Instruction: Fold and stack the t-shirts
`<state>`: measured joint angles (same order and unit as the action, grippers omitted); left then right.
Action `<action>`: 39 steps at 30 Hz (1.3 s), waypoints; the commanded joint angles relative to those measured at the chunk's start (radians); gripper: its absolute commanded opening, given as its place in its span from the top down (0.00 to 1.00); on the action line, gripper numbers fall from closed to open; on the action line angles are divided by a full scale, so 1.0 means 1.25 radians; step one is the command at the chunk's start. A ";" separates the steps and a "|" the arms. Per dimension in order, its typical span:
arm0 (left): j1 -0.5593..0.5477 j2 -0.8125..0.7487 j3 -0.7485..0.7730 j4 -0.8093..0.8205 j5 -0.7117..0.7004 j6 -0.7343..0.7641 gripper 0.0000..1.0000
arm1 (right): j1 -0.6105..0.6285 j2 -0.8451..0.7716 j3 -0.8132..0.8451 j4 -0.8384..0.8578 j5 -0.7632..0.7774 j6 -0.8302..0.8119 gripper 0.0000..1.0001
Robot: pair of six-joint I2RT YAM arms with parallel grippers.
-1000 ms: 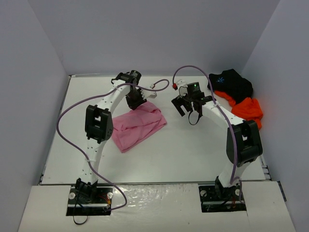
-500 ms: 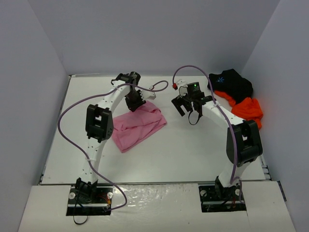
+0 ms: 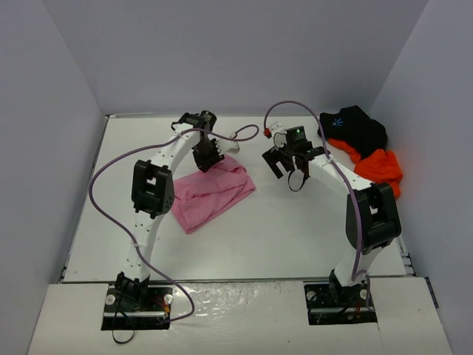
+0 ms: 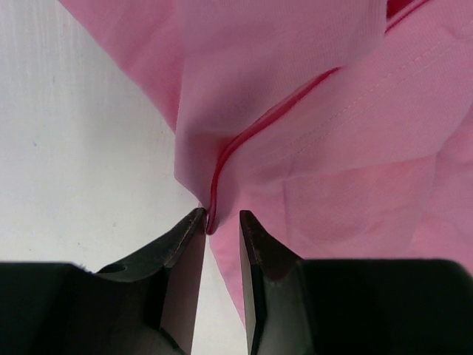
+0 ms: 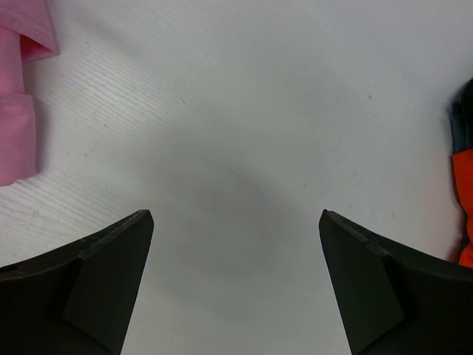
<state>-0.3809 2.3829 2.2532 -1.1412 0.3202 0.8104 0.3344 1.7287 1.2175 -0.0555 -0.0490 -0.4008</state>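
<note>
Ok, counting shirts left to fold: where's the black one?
Top view: the black shirt lies crumpled in the far right corner of the table, touching the orange shirt.

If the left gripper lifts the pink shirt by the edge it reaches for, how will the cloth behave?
Probably floppy: the pink shirt lies in soft folds and creases, so it should hang and drape rather than keep its shape. Likely light, since the left gripper is reaching for only a thin fold at the hem. A small pinch there might slip if pulled quickly.

Overhead; wrist close-ups; shared pink t-shirt (image 3: 211, 195)
</note>
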 commanded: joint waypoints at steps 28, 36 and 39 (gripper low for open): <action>-0.035 -0.101 -0.093 0.045 -0.077 -0.028 0.84 | -0.009 0.000 0.000 0.062 0.009 0.000 0.07; -0.035 -0.109 -0.107 0.075 -0.090 -0.043 0.84 | -0.009 0.000 0.000 0.062 0.011 0.003 0.07; -0.036 -0.101 -0.099 0.080 -0.097 -0.043 0.84 | -0.009 -0.001 0.000 0.062 0.011 0.003 0.07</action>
<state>-0.4198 2.3472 2.0987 -1.0555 0.2228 0.7719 0.3279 1.7329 1.2106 -0.0255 -0.0490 -0.4007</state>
